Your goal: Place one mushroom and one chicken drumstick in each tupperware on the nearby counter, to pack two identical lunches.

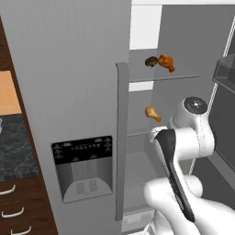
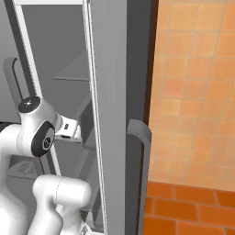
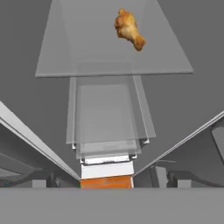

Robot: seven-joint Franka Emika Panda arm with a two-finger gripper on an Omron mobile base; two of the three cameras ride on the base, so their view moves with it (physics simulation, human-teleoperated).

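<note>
Resting on fridge shelf (image 1: pixel 183 77), drumstick (image 1: pixel 166 62), mushroom (image 1: pixel 151 61)

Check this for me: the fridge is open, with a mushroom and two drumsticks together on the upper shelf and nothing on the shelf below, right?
Not quite. In the left base view the upper shelf holds the mushroom beside just one chicken drumstick. The second drumstick lies alone on the shelf below, and the hand view shows it too. The fridge is open, as you said.
</note>
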